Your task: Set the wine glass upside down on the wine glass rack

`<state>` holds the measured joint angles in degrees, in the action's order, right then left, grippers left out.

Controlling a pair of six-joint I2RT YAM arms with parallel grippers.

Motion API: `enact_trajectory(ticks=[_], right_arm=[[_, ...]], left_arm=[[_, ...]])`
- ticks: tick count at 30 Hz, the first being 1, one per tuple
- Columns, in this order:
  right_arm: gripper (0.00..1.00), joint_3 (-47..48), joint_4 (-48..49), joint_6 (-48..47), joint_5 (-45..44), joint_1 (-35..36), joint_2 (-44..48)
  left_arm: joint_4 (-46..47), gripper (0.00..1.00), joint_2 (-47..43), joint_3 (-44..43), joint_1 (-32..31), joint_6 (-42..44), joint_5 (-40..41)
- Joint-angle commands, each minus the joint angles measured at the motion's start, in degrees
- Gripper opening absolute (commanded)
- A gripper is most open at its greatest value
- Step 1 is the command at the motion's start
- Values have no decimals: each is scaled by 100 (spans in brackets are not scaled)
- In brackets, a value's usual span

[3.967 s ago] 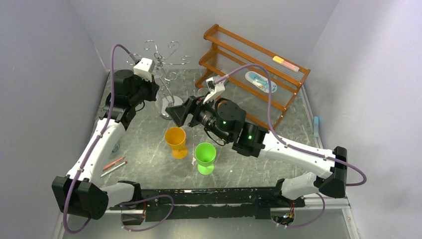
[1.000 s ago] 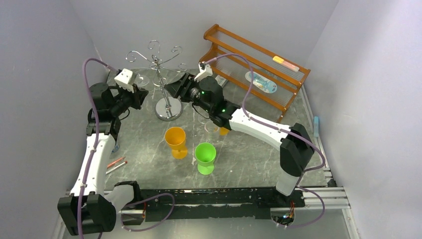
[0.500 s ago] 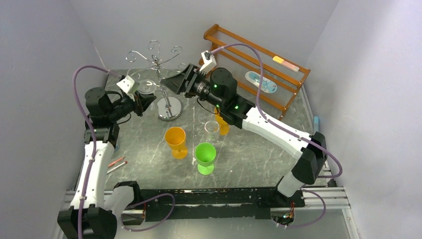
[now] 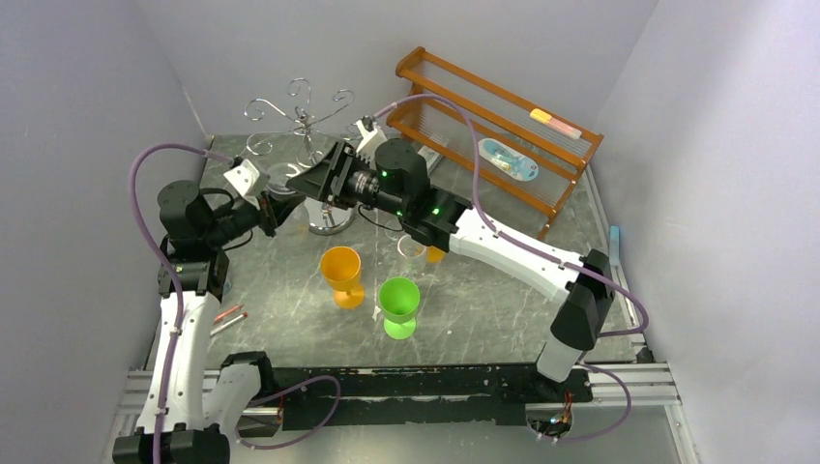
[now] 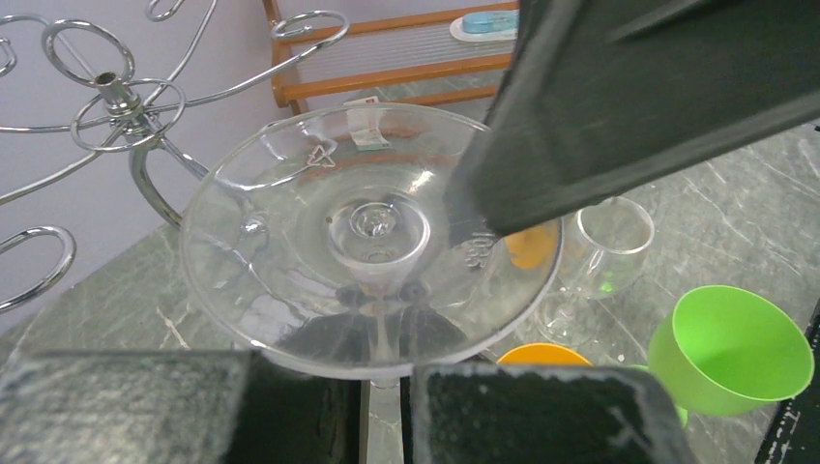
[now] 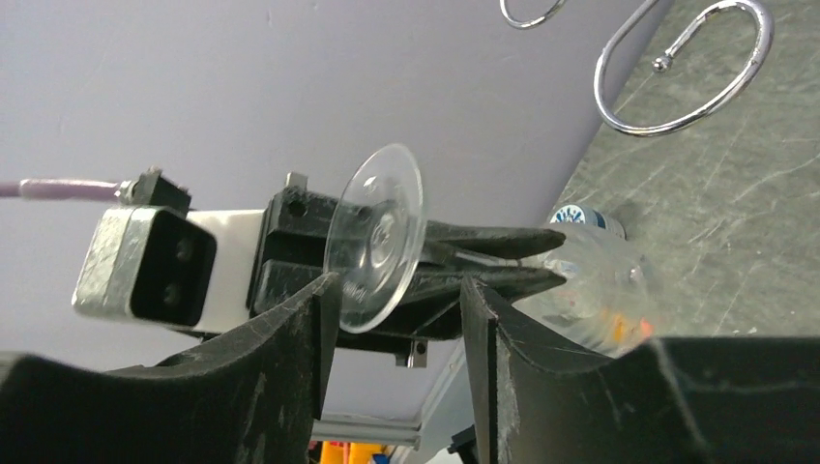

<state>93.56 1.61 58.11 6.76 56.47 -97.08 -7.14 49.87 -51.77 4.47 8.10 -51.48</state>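
Note:
My left gripper (image 4: pixel 263 208) is shut on the stem of the clear wine glass (image 4: pixel 280 180) and holds it tilted, in front of and to the left of the silver wire wine glass rack (image 4: pixel 307 118). In the left wrist view my gripper (image 5: pixel 387 387) holds the stem, and the glass's round foot (image 5: pixel 290 242) faces the camera, with the rack (image 5: pixel 106 97) behind on the left. My right gripper (image 4: pixel 314 181) is open right at the glass's foot. In the right wrist view the foot (image 6: pixel 375 237) lies just beyond my open gripper (image 6: pixel 396 290), by its left finger.
The rack's mirrored base (image 4: pixel 329 220) stands behind the grippers. An orange cup (image 4: pixel 341 273), a green cup (image 4: pixel 398 305) and a second clear glass (image 4: pixel 411 247) stand mid-table. A brown wooden shelf (image 4: pixel 493 135) is at the back right. Pens (image 4: pixel 222 319) lie at the left.
My left gripper has drawn back toward the front and up with the glass, away from the rack's arms. My right gripper has swung left and toward the back, to the glass's foot.

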Motion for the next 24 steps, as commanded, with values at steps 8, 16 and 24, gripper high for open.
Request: enact_trajectory(ticks=[8,16,24], right_arm=[[35,261,62,517,-273,22,-159],[0,189,434,929,-252,18,-163],[0,-99,609,957,-552,-5,72]], left_arm=[[423,5,-318,242,37,-234,-433],[379,26,-539,290,39,-752,-232],[-527,67,-1037,151,36,-1422,804]])
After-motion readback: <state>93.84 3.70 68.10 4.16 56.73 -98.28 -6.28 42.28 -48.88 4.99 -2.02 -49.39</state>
